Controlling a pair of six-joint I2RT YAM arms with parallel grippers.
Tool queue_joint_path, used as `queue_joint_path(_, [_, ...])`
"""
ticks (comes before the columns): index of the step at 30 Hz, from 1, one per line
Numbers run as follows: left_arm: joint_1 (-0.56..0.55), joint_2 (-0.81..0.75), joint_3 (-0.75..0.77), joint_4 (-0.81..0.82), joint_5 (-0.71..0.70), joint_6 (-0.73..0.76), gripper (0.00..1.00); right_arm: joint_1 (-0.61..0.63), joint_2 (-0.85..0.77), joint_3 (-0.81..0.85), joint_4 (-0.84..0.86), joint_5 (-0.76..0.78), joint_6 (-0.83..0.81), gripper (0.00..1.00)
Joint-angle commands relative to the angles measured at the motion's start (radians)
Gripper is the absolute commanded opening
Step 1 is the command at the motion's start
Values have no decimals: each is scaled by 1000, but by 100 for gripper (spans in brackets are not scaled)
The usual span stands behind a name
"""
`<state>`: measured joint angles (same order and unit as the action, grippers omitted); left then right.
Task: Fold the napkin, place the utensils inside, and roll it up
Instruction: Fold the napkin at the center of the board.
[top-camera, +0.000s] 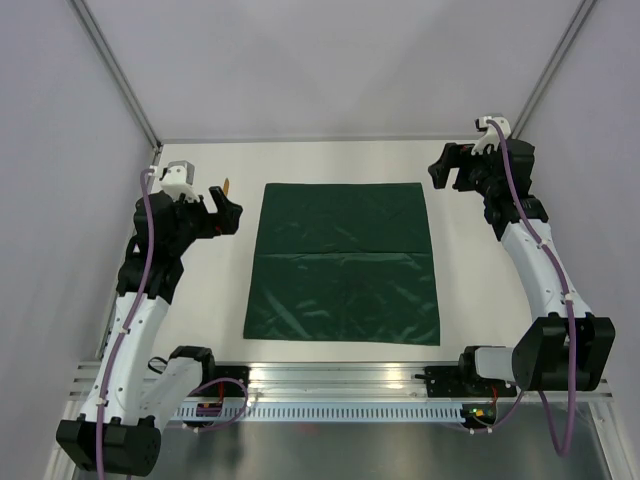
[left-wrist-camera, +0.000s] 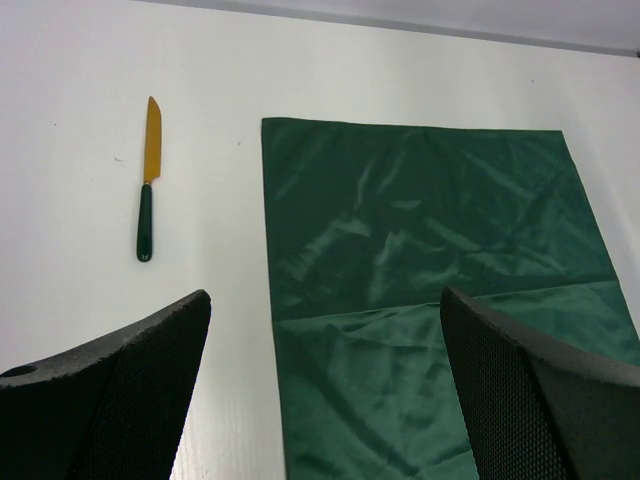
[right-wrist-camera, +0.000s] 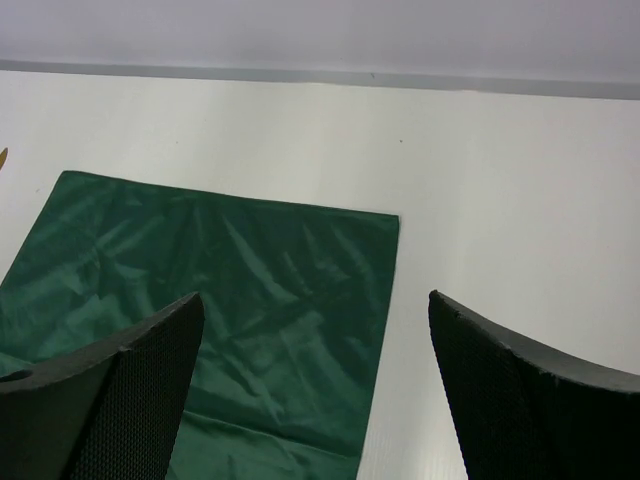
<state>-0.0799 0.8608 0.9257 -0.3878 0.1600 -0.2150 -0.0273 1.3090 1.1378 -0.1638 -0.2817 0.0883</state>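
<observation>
The dark green napkin (top-camera: 343, 262) lies flat and spread out mid-table, with one crease line across its middle. It also shows in the left wrist view (left-wrist-camera: 430, 230) and the right wrist view (right-wrist-camera: 220, 290). One utensil, a small knife (left-wrist-camera: 148, 180) with an orange blade and a dark green handle, lies on the white table left of the napkin's far corner. Only its orange tip (top-camera: 228, 185) shows from above. My left gripper (top-camera: 228, 212) is open and empty, above the napkin's left edge (left-wrist-camera: 325, 300). My right gripper (top-camera: 450, 168) is open and empty, near the napkin's far right corner (right-wrist-camera: 315, 297).
The white table (top-camera: 480, 290) is bounded by grey walls at the back and sides, with slanted metal posts (top-camera: 115, 70) in the far corners. An aluminium rail (top-camera: 340, 405) with cables runs along the near edge between the arm bases.
</observation>
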Motion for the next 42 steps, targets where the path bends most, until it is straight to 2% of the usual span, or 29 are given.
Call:
queue_joint_path(1, [3, -11, -1, 17, 26, 32, 100, -2, -16, 37, -23, 39, -4, 98])
queue_joint_path(10, [2, 4, 38, 17, 49, 22, 100, 15, 53, 80, -100, -33, -36, 98])
queue_joint_path(17, [2, 11, 64, 13, 65, 12, 100, 197, 90, 99, -129, 28, -53, 98])
queue_joint_path(25, [2, 1, 50, 7, 69, 9, 100, 260, 111, 76, -134, 68, -62, 98])
queue_joint_path(27, [-1, -5, 39, 19, 117, -9, 100, 260, 114, 77, -128, 78, -65, 98])
queue_joint_path(28, [-26, -5, 33, 33, 127, -20, 100, 260, 119, 79, -128, 88, -64, 98])
queue_joint_path(30, [-90, 10, 22, 38, 57, -29, 100, 260, 130, 95, -129, 93, -61, 98])
queue_joint_path(31, [-181, 20, 21, 38, 17, -27, 100, 260, 133, 105, -134, 98, -59, 98])
queue_joint_path(32, [-239, 27, 12, 55, -93, -26, 100, 259, 136, 112, -137, 104, -56, 98])
queue_joint_path(33, [-359, 52, 7, 69, -143, -21, 100, 259, 137, 125, -140, 113, -53, 98])
queue_joint_path(35, [-455, 84, -1, 122, -239, -20, 100, 257, 138, 134, -151, 137, -53, 98])
queue_joint_path(37, [-555, 139, -14, 179, -260, -30, 100, 247, 138, 149, -161, 138, -41, 98])
queue_joint_path(42, [-763, 299, -25, 367, -364, 14, 100, 68, 176, 194, -235, 27, -16, 98])
